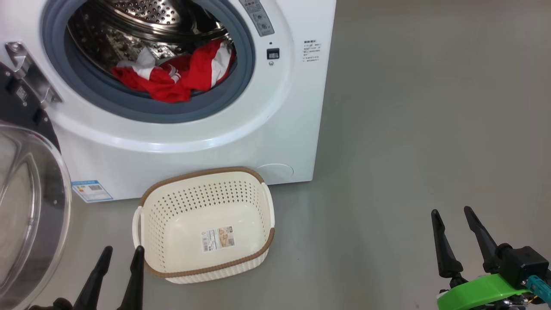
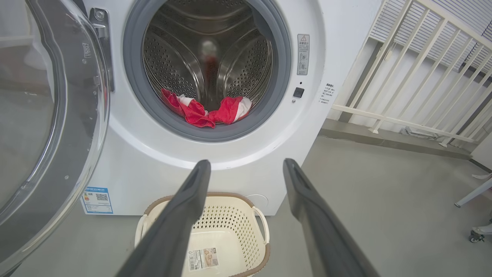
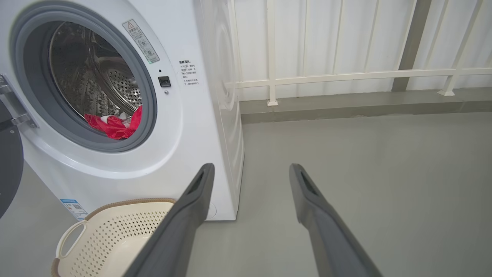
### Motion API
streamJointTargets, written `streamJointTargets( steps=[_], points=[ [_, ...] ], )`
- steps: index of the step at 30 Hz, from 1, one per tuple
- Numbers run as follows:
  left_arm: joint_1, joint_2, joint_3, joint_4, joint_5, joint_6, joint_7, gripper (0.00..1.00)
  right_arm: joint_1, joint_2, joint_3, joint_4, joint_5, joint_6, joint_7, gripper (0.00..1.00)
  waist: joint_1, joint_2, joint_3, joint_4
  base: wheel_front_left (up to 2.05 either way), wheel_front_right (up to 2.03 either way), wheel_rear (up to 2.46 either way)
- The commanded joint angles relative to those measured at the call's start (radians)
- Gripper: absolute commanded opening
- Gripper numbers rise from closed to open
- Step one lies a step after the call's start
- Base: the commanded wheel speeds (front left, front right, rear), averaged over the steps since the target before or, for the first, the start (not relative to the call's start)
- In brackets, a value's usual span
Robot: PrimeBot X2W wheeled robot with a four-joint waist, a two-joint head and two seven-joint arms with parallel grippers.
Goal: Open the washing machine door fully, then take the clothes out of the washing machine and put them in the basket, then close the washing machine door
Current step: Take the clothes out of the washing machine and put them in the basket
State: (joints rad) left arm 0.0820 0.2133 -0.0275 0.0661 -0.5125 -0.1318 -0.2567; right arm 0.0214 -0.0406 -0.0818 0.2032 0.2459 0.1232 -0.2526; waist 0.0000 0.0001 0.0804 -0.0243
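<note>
Head view, and the door stands swung out just to the left of the left pincer, its glass bowl close beside the fingers. On that pincer's other side, just beside it, the basket sits on the floor close in front of the washing machine, a label on its bottom. Ahead of and above the left pincer, the clothes lie heaped at the drum's front lip, red and white, partly draped over the grey seal. Round the right pincer it's bare grey floor, with the machine's corner well off to its left. In the wrist views a white railing runs beyond. Both pincers are spread wide, gripping nothing, touching nothing.
</note>
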Motion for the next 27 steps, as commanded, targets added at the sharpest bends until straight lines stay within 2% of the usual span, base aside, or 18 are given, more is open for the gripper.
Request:
streamJointTargets(
  steps=[1,15,27],
  points=[
    [-0.04,0.024,0.035,-0.028,-0.005,0.001,-0.005,1.0,-0.022,-0.01,0.025,-0.028,0.002,0.008,-0.009,1.0,0.0,-0.0001,0.003,0.001,1.46,-1.54,0.09],
    [-0.058,0.026,0.051,-0.024,-0.009,0.001,-0.005,1.0,-0.034,-0.01,0.032,-0.028,0.008,0.008,-0.009,1.0,0.0,-0.0001,0.015,0.005,1.44,-1.48,0.03],
    [-0.057,0.02,0.051,-0.02,0.006,0.001,-0.005,1.0,-0.039,-0.01,0.038,-0.025,0.013,0.008,-0.009,1.0,0.0,-0.0001,0.018,0.007,0.3,-0.3,0.0]
  ],
)
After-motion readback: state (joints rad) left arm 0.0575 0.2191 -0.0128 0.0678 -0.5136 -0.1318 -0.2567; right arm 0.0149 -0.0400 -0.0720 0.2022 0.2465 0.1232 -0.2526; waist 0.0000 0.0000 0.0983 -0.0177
